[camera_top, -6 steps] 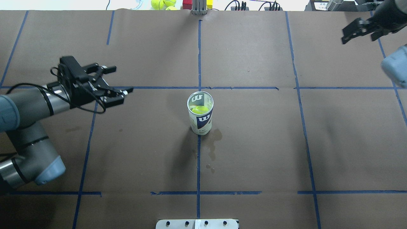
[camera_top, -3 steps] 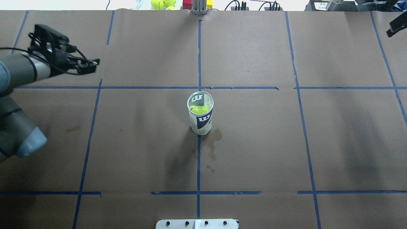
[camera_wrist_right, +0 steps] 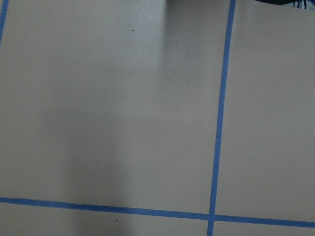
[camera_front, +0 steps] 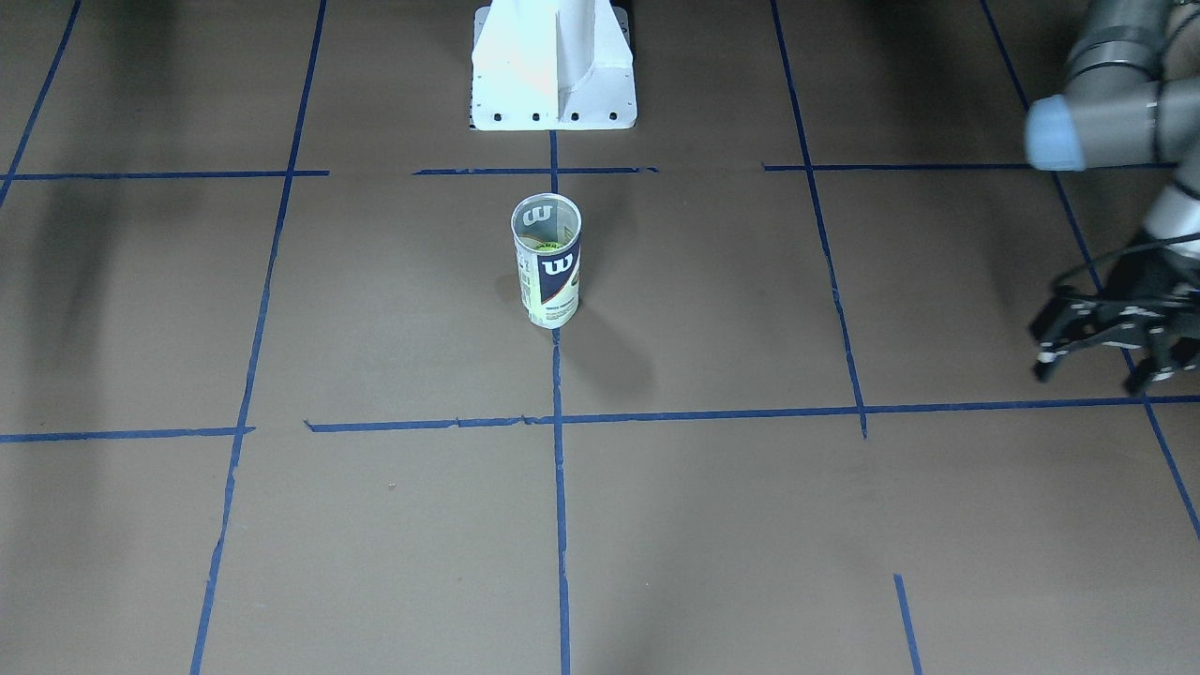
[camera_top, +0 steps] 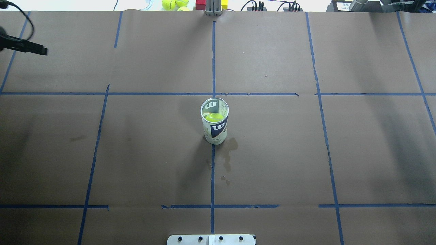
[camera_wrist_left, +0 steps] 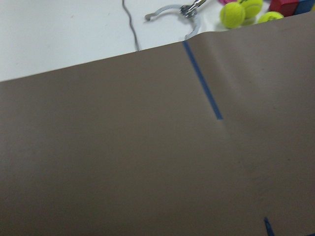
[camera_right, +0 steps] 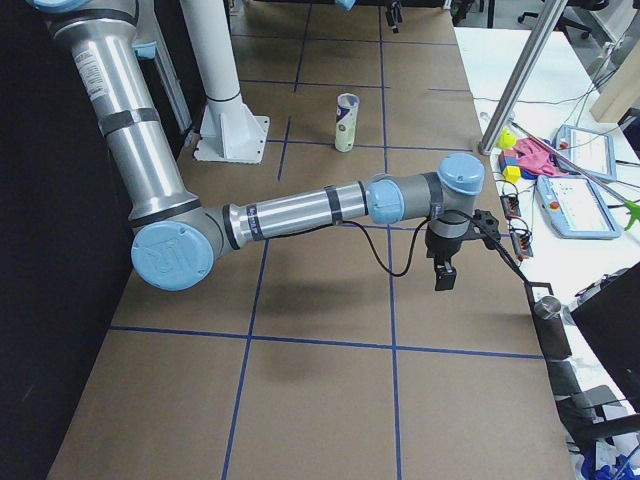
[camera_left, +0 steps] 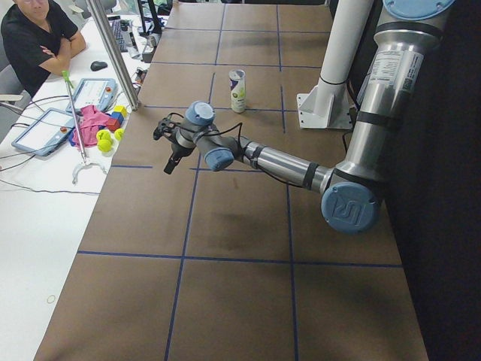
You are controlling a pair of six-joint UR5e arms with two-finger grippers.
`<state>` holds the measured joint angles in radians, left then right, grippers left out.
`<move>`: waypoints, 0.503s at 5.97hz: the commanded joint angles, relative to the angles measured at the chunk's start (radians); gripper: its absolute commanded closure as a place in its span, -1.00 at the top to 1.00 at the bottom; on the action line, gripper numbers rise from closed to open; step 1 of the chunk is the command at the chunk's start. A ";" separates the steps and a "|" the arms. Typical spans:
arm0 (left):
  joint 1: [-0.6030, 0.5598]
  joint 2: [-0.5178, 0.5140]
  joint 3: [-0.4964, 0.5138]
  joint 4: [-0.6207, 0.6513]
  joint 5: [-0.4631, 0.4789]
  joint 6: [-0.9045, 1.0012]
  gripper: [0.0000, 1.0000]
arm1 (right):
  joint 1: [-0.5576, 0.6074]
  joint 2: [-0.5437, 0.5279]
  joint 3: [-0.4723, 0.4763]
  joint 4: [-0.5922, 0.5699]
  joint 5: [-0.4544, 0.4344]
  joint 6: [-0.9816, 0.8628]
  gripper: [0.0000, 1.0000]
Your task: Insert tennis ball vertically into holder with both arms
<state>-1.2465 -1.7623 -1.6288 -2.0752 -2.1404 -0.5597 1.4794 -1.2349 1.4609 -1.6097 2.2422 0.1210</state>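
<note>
The holder [camera_top: 214, 127], a clear can with a navy Wilson label, stands upright at the table's middle, open end up. It also shows in the front view [camera_front: 547, 272]. The tennis ball [camera_top: 214, 117] sits inside it, below the rim. My left gripper [camera_front: 1097, 370] is open and empty, far off to my left of the holder. Only one of its fingers [camera_top: 34, 50] reaches into the overhead view. My right gripper [camera_right: 445, 272] shows only in the right side view, far from the holder near the table's end. It is open.
The white pedestal base [camera_front: 553, 84] stands behind the holder on the robot's side. Spare tennis balls [camera_top: 169, 4] and coloured blocks [camera_top: 200, 4] lie beyond the table's far edge. A dark stain [camera_top: 232, 144] marks the paper beside the holder. An operator [camera_left: 34, 37] sits past the far side.
My left arm has swung away from the holder to the far left edge of the overhead view. My right gripper has gone out of that view at the upper right. The holder has not moved.
</note>
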 commanded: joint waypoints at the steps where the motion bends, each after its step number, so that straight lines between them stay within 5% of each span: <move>1: -0.184 0.003 -0.011 0.353 -0.228 0.272 1.00 | 0.007 0.005 -0.062 0.002 -0.001 -0.003 0.99; 3: -0.223 0.010 -0.103 0.594 -0.242 0.331 1.00 | 0.010 -0.004 -0.073 0.002 0.013 -0.003 0.99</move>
<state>-1.4510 -1.7547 -1.6858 -1.6145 -2.3704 -0.2574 1.4885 -1.2347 1.3940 -1.6078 2.2467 0.1181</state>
